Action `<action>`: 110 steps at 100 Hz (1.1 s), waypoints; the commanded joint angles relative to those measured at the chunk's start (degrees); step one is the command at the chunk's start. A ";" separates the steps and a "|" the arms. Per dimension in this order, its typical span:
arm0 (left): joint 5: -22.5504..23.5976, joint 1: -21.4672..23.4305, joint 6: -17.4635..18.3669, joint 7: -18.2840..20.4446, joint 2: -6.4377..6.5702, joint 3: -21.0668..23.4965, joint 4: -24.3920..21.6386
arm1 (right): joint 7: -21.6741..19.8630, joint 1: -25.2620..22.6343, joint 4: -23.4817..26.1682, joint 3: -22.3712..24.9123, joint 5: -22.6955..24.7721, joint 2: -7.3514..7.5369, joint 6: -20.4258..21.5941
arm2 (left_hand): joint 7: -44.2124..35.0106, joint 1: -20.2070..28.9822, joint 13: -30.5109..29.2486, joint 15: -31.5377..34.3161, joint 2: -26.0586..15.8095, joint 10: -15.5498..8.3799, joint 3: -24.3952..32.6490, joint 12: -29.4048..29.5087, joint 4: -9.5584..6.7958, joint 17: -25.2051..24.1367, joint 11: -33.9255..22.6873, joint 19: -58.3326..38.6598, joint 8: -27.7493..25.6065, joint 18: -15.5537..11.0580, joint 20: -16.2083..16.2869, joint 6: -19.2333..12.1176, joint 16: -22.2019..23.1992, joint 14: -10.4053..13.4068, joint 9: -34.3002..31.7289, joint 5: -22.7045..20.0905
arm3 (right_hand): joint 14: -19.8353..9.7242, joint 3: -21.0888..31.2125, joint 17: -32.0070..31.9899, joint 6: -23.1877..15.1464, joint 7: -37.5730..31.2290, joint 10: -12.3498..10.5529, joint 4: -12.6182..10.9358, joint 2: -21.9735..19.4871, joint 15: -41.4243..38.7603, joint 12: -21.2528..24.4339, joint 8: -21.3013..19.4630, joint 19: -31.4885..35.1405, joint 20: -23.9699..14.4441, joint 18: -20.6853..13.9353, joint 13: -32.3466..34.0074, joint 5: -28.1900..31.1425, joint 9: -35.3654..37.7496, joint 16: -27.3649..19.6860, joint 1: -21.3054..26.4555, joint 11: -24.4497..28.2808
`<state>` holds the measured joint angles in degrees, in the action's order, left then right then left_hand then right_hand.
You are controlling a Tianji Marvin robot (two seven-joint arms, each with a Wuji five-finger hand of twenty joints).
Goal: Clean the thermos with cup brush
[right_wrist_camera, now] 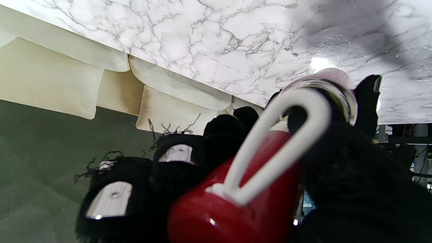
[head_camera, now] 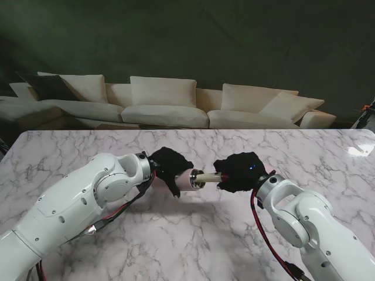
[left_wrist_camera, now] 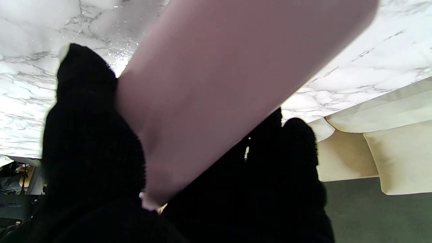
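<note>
A pale pink thermos (head_camera: pixel 187 181) lies sideways above the table, its steel mouth turned toward my right. My black-gloved left hand (head_camera: pixel 170 167) is shut on its body, and in the left wrist view the pink thermos (left_wrist_camera: pixel 216 87) fills the frame between the black fingers (left_wrist_camera: pixel 91 135). My right hand (head_camera: pixel 238 171) is shut on the cup brush (head_camera: pixel 209 177), whose pale front end reaches into the thermos mouth. In the right wrist view the brush's red handle (right_wrist_camera: pixel 236 202) with a white loop (right_wrist_camera: pixel 287 135) points at the steel rim (right_wrist_camera: pixel 337 91).
The white marble table (head_camera: pixel 193 246) spreads around both arms. Beyond its far edge stands a cream sofa (head_camera: pixel 164 102) against a dark wall. A bright reflection (head_camera: pixel 358 150) shows at the table's far right corner.
</note>
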<state>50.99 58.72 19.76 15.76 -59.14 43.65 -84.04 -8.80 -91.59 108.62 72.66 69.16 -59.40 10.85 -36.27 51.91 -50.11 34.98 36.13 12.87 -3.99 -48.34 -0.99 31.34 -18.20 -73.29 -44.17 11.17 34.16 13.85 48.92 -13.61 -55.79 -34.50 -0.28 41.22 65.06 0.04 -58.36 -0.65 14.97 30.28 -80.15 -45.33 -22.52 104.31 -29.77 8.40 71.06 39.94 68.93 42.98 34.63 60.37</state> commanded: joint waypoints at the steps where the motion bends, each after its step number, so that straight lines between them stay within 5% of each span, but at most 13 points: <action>1: 0.17 -0.06 0.19 0.84 0.13 0.01 0.42 | 0.59 -1.12 1.07 1.80 -0.15 0.10 0.06 | -10.37 11.22 -2.13 5.75 -14.56 -5.19 33.32 -3.07 -3.61 0.72 -8.57 -2.31 -2.95 -3.55 1.37 -12.45 1.57 0.25 -4.54 -5.18 | -12.24 11.26 2.85 -6.95 -6.52 -1.50 -1.28 -9.81 -14.79 -1.38 -1.62 11.19 -1.30 -1.39 4.75 2.38 3.49 4.50 12.68 6.19; 110: 1.78 0.58 1.65 -1.43 0.05 1.73 1.02 | 8.55 -13.48 6.95 17.65 -0.84 -1.04 3.63 | -11.02 11.23 -2.80 5.82 -14.58 -5.61 33.03 -3.13 -3.45 1.54 -8.72 -2.54 -3.06 -4.12 1.26 -13.24 1.50 0.68 -4.74 -5.25 | -11.58 12.78 2.88 -8.58 -6.00 -1.31 -1.02 -8.98 -14.23 -1.26 -3.38 11.29 -2.04 -1.61 4.75 3.41 3.72 4.93 12.07 5.39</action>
<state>52.51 59.29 21.13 13.64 -59.25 45.45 -83.20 -0.77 -104.62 114.76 89.38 68.13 -60.43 14.82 -36.43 49.24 -50.25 37.53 33.23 11.65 -4.04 -49.18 0.35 31.57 -19.26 -73.85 -44.70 10.42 34.17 13.84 49.62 -12.54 -55.79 -34.33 -0.33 41.19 65.12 -1.80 -60.26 -0.78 14.97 31.40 -80.32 -45.95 -24.63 104.71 -30.85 8.44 70.36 40.66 69.01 46.18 34.62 61.15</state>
